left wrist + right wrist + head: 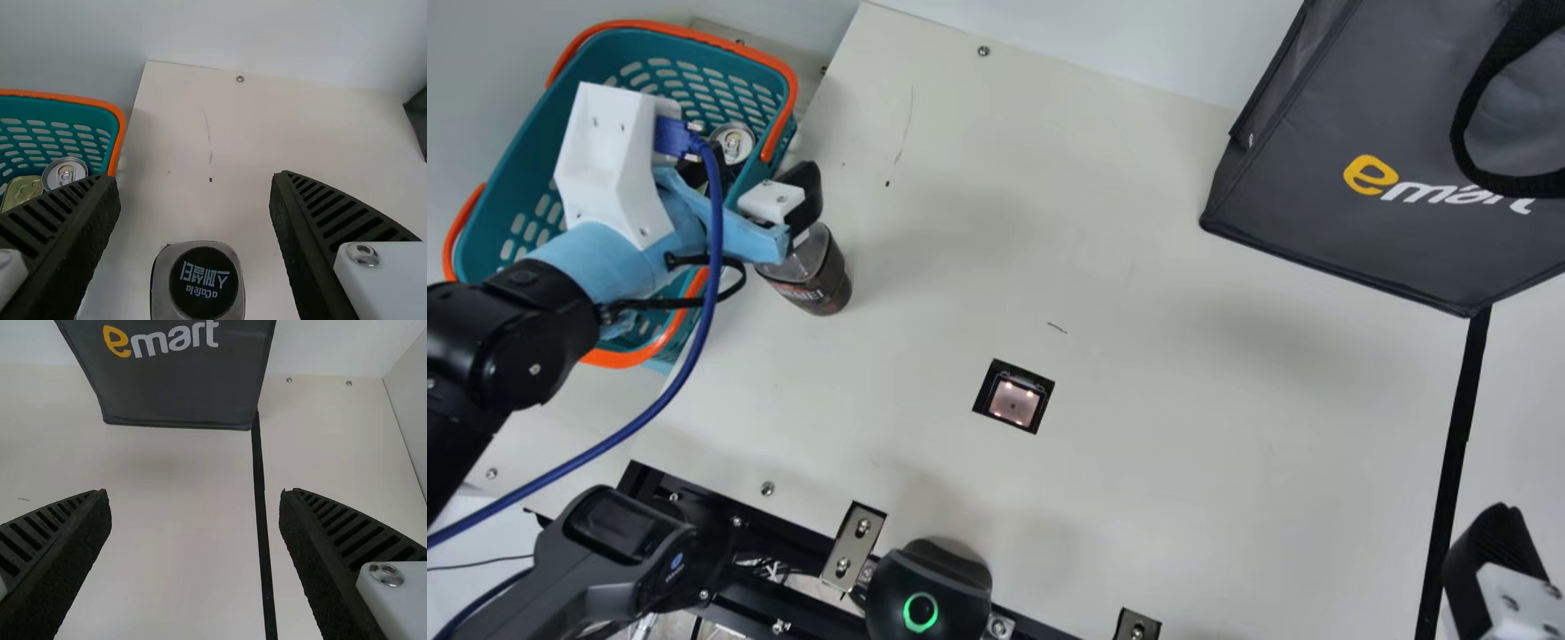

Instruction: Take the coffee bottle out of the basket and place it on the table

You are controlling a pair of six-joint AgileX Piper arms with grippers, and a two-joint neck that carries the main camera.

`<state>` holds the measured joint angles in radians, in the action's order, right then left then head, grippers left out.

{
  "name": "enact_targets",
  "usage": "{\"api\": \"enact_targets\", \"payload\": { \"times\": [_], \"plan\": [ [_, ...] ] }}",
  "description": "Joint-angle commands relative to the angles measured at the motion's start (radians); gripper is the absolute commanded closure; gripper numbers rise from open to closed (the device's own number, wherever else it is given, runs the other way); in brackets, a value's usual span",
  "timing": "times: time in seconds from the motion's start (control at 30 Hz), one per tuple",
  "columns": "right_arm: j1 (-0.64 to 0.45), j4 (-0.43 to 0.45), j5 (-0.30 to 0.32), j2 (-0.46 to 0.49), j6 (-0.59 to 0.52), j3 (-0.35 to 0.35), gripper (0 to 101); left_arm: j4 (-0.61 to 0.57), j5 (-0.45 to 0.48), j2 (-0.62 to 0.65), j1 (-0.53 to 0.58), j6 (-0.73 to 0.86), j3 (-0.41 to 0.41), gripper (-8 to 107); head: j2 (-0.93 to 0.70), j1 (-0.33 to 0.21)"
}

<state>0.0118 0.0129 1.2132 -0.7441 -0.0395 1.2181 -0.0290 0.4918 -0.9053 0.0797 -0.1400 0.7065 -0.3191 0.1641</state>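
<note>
The coffee bottle [815, 277] stands on the cream table [1138, 267], outside the basket [516, 169] and close beside its right side. Above the bottle is my left gripper [754, 178], its fingers wide apart. In the left wrist view, the bottle's black-topped lid [203, 283] sits between the two fingers of the left gripper [195, 177], with a gap on either side. Part of my right gripper [1501, 560] shows at the main view's lower right corner. Its own wrist view has the right gripper [195, 492] open, with only table surface between the fingers.
Cans [734, 142] lie inside the teal basket. A dark grey bag [1325, 209] stands at the back right. A small black-framed device [1014, 397] is set in the table's middle, and a black strip [1458, 444] crosses the right side.
</note>
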Motion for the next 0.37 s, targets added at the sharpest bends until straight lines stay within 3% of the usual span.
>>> {"api": "enact_targets", "payload": {
  "times": [0.0,0.33],
  "plan": [
    [0.000,0.000,0.000,0.000,0.000,0.000,11,0.000,0.000,0.000,0.000,0.000,0.000,9,-0.002,-0.026],
    [0.000,0.000,0.000,0.000,0.000,0.000,11,0.000,0.000,0.000,0.000,0.000,0.000,9,-0.002,-0.026]
  ]
}}
